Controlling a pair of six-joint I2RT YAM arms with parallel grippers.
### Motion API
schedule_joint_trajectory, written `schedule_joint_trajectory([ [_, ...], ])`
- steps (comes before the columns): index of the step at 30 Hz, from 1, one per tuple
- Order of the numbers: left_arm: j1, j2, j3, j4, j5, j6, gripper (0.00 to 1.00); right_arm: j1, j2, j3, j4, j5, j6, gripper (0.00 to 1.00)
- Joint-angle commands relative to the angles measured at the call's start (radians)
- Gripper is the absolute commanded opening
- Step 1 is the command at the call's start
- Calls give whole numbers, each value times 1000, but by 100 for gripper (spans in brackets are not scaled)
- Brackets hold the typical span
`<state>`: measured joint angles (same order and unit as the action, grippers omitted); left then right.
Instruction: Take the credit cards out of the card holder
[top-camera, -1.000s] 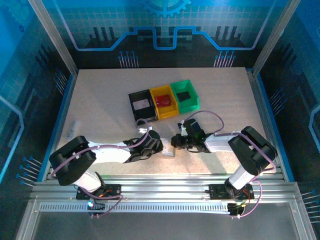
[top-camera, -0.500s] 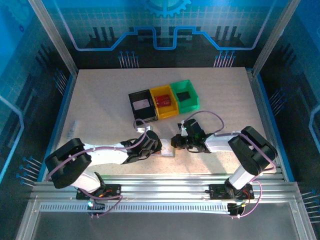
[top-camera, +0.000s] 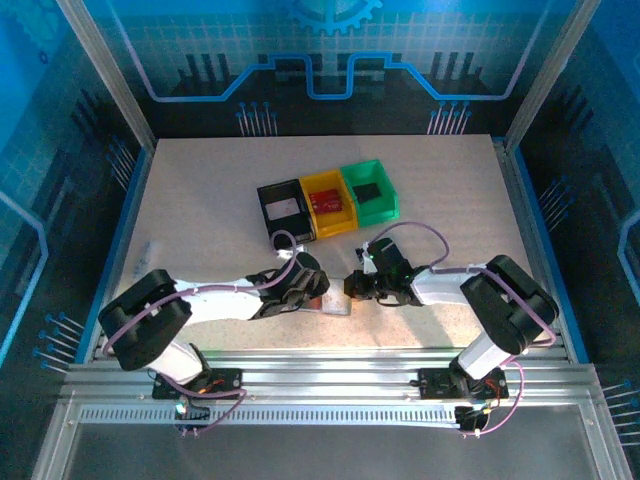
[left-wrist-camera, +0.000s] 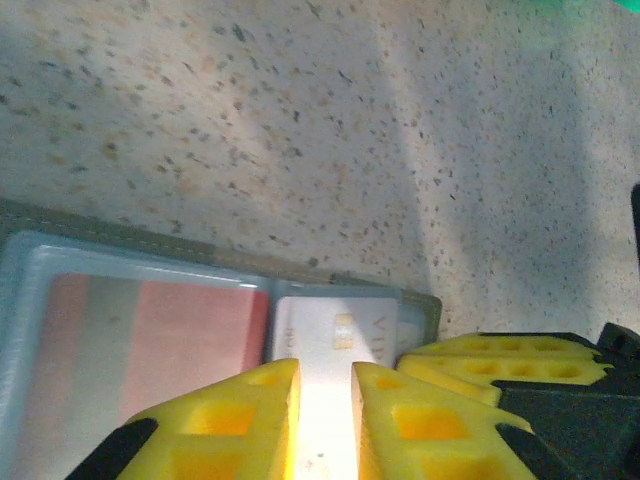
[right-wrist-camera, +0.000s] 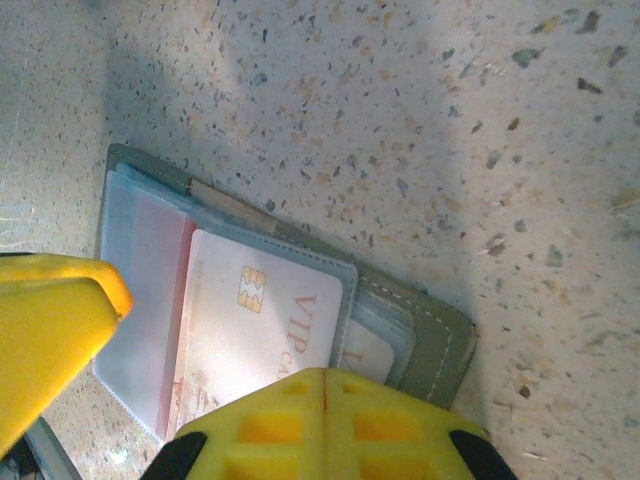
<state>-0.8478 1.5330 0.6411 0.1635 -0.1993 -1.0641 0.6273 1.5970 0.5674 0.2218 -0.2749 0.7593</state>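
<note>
My left pincer (top-camera: 316, 289) is loosening: a second ago its jaws were pressed together, and now they are standing a sliver apart. In my left wrist view the white card (left-wrist-camera: 336, 326) is showing through that narrow gap. It is lying flat in its sleeve, so I am judging that I am gripping nothing. The arm has also edged a little toward 12 o'clock.

My right pincer (top-camera: 353, 287) is staying clamped shut, its fingers meeting with no gap in its own view. It seems to be pressing on the holder's (right-wrist-camera: 441, 342) 1 o'clock edge rather than clasping anything.

The holder (top-camera: 337, 305) is lying open on the counter (top-camera: 200, 200), at 6 o'clock from the bins (top-camera: 328, 204). My left pincer is at its 10 o'clock and my right at its 1 o'clock. The white card (right-wrist-camera: 262, 322) is still sitting inside, and the pink card (left-wrist-camera: 192, 330) is tucked under the sleeve at its 9 o'clock.

So no card is coming out yet. I am reading this loosening as a re-grip, and the white card's edge looks like my next target. A thin, slick card could be slipping from me.
</note>
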Motion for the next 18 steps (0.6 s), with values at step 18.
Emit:
schedule_joint_trajectory([
  [18, 0, 31, 46, -110, 34, 71, 20, 8, 71, -47, -132, 20, -3, 0],
])
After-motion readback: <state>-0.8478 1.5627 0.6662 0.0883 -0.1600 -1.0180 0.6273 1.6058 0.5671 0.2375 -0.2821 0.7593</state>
